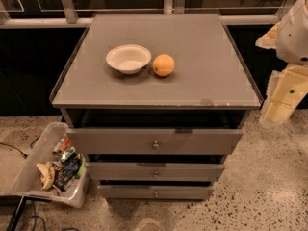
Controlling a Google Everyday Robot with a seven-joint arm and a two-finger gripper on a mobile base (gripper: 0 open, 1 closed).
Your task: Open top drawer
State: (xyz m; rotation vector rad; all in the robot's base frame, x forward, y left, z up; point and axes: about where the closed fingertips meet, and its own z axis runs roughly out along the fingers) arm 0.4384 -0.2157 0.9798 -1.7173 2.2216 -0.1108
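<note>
The top drawer was at 6 o'clock under the cabinet top, rigid and probably light to slide. Its small round knob looked slippery, the only hold. The gripper hung at 3 o'clock, well apart; it was fully open.

High front view, tilted down; end effector right

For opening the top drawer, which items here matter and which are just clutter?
Job: top drawer, its knob, gripper at right edge, beside the cabinet.
Lying about: white bowl, orange, lower two drawers, plastic bin on floor.
</note>
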